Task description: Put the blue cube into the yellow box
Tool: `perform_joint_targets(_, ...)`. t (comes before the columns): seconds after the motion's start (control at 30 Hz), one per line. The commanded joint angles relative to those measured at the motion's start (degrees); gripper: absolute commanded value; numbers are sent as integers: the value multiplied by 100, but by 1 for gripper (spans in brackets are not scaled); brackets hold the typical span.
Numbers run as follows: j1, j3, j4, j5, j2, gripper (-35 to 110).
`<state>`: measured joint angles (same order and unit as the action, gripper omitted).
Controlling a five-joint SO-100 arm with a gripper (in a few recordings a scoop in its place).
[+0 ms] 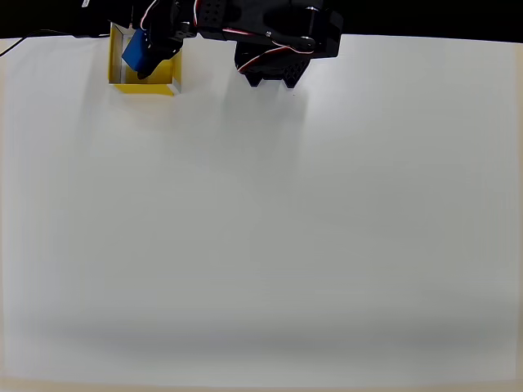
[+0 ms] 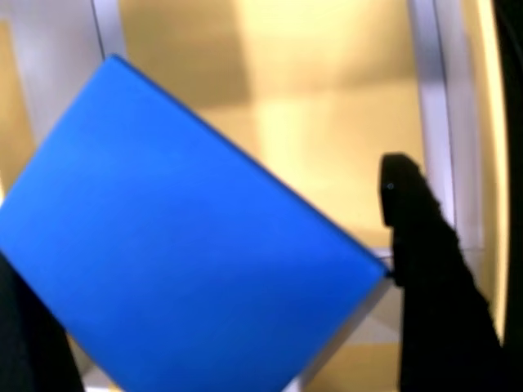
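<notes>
No legible txt, labels or nos. anywhere in either view.

the table [image 1: 270, 237] under me is a plain white sheet, wide and bare across most of the overhead view, with a thin tan strip along its left and bottom edges. at its far edge, top left in that view, sits the yellow box [image 1: 166, 82], flat on the white surface. my base [image 1: 274, 69] stands on the same far edge, near the box, to its right, casting a soft shadow.
</notes>
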<state>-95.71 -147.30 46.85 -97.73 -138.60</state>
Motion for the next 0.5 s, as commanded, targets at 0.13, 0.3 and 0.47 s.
perform_joint_targets(0.13,-255,-475,-580,-35,-686,28)
perform_joint_targets(0.3,-387,-940,-1178,-264,-773,38)
perform_joint_targets(0.47,-483,-1046,-1354,-404,-773,45)
